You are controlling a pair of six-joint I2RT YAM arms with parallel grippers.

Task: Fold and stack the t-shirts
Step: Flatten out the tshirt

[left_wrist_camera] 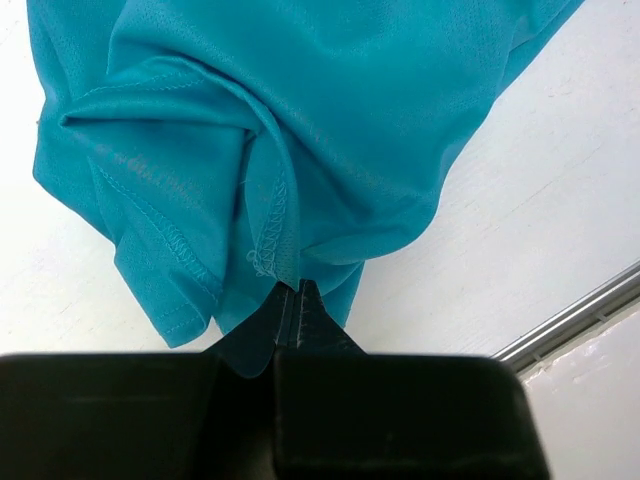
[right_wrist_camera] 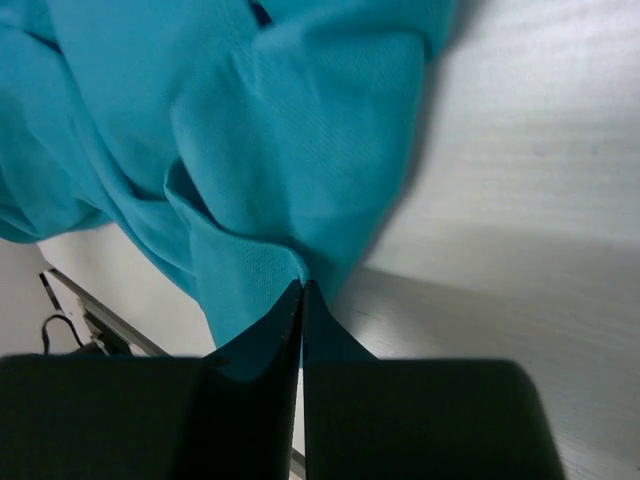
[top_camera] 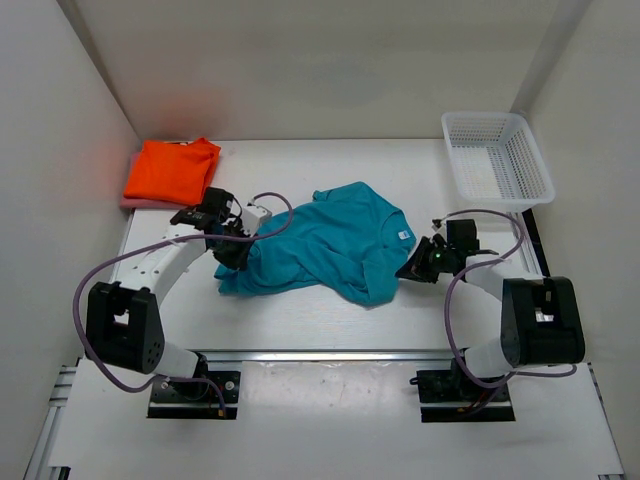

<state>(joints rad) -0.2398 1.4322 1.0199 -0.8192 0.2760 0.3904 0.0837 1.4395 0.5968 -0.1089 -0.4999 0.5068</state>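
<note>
Top external view, nearest first: the left arm (top_camera: 165,262) and the right arm (top_camera: 540,320) rise from the near side of the counter (top_camera: 420,180) and reach inward to the teal-blue t-shirt (top_camera: 320,250), one on each side of it. The left jaws are pressed together on the shirt's left edge. The left wrist view confirms a stitched hem fold pinched between the tips, with the cloth bunched in folds just beyond them. The right jaws are closed on the shirt's right edge, and the right wrist view confirms a fold of teal cloth caught between the tips. The gripped left edge is clear of the counter; whether the right one is cannot be told. The teal-blue t-shirt lies crumpled and unfolded, spread between the two arms, with its white neck label (top_camera: 404,236) showing near the right jaws. Beyond this shirt and to its left, well apart from it, the orange t-shirt (top_camera: 172,168) lies folded flat. It rests on top of the pink t-shirt (top_camera: 128,203), of which only a narrow strip shows at the near left edge. Beyond the teal-blue t-shirt and to its right, also apart from it, stands the white lattice basket (top_camera: 530,165).
</note>
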